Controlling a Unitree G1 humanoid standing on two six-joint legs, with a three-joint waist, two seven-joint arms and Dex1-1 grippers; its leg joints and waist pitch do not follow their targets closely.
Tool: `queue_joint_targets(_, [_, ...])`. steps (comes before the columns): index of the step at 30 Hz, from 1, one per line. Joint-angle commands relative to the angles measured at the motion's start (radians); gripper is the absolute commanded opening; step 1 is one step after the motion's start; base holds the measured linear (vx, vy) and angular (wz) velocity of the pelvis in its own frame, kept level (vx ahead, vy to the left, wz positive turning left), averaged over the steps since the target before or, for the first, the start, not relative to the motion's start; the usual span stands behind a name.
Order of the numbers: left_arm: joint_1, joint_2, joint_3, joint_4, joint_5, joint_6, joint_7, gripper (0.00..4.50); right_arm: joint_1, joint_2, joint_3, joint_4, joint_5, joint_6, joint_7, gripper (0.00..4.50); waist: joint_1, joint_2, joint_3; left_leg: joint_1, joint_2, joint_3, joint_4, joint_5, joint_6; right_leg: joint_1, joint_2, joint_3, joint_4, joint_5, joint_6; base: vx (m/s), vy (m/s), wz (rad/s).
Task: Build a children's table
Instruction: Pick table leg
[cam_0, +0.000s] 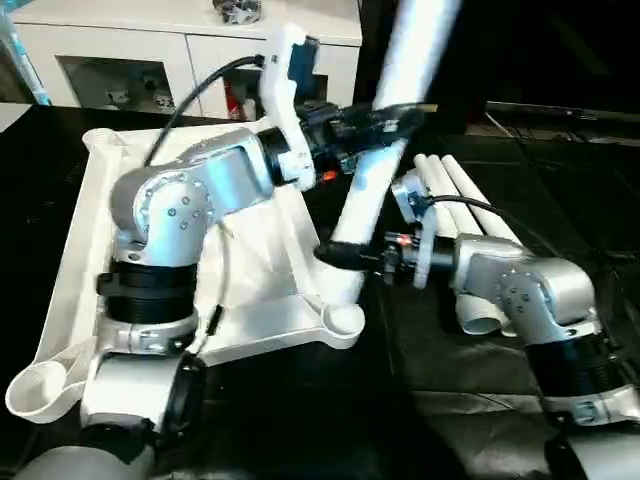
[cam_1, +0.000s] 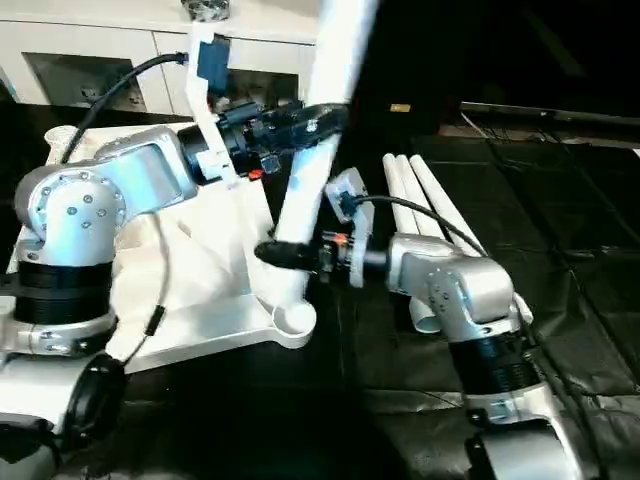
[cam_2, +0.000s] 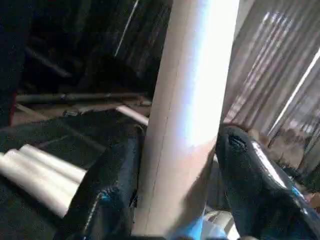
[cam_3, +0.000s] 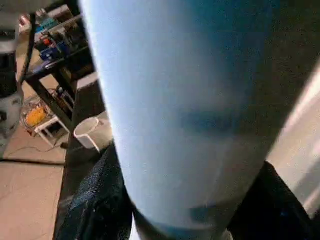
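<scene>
On a black-draped worktop (cam_0: 300, 420) before a white cabinet (cam_0: 150, 50), the upturned table top (cam_0: 270, 270) awaits its first leg (cam_0: 365, 200), held tilted above the near corner socket (cam_0: 340, 318). The left claw (cam_0: 385, 120) is clamped high on it, the right claw (cam_0: 345, 257) low. Straightening it before pressing down looks wise. Three spare legs (cam_0: 460, 210) lie just beside the right arm, crowding its elbow room.

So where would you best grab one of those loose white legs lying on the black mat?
Around the round middle of the outermost spare leg, coming from above with fingers across its length: it lies flat beside the other spare legs, so only its top and outer flank are free.
</scene>
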Motion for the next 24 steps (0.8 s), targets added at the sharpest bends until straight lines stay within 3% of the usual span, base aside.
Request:
queue_joint_targets(1, [-0.009,-0.027,-0.011,-0.084,-0.075,0.018,-0.035,2.88,0.021,-0.003,-0.024,0.035,-0.017,0.018,-0.049,1.93,-0.002,0.004,-0.084,0.019,0.05,-0.018,-0.053,-0.03,0.0,0.059,-0.081,0.043,-0.057,0.159,-0.264,0.0,0.0,0.0])
queue_joint_targets(8, [0.019,-0.043,0.023,-0.126,-0.134,0.022,-0.048,3.64,0.036,0.033,-0.036,0.035,-0.031,-0.055,-0.074,1.93,-0.002,0.008,-0.082,0.021,0.049,-0.018,-0.056,-0.06,-0.014,0.057,-0.082,0.044,-0.062,0.115,-0.251,0.0,0.0,0.0])
queue_joint_targets(9, [0.025,-0.048,0.048,-0.133,-0.173,0.024,-0.045,3.69,0.034,0.059,-0.062,0.042,-0.028,-0.094,-0.102,1.93,0.0,0.012,-0.082,0.021,0.05,-0.019,-0.056,-0.068,-0.02,0.055,-0.084,0.044,-0.062,0.106,-0.253,0.0,0.0,0.0])
queue_joint_targets(14, [0.042,-0.071,0.104,-0.144,-0.242,0.032,-0.034,4.1,0.028,0.096,-0.091,0.05,-0.023,-0.108,-0.149,1.93,0.001,0.015,-0.082,0.025,0.049,-0.017,-0.058,-0.078,-0.039,0.052,-0.078,0.042,-0.063,0.116,-0.273,0.0,0.0,0.0])
queue_joint_targets(16, [0.044,-0.074,0.109,-0.142,-0.245,0.03,-0.03,4.15,0.026,0.102,-0.096,0.058,-0.027,-0.116,-0.161,1.92,0.001,0.014,-0.08,0.022,0.048,-0.017,-0.059,-0.08,-0.037,0.054,-0.078,0.043,-0.062,0.118,-0.27,0.0,0.0,0.0])
queue_joint_targets(20, [0.059,-0.062,0.09,-0.142,-0.211,0.016,-0.031,4.4,0.023,0.126,-0.11,0.091,-0.047,-0.165,-0.213,1.91,-0.004,0.013,-0.079,0.022,0.048,-0.018,-0.062,-0.085,-0.038,0.056,-0.078,0.044,-0.068,0.072,-0.223,0.0,0.0,0.0])
queue_joint_targets(24, [0.067,-0.056,0.084,-0.144,-0.202,0.004,-0.033,4.5,0.023,0.144,-0.119,0.096,-0.054,-0.202,-0.231,1.91,-0.007,0.015,-0.081,0.024,0.048,-0.019,-0.062,-0.086,-0.043,0.054,-0.077,0.044,-0.067,0.075,-0.217,0.0,0.0,0.0])
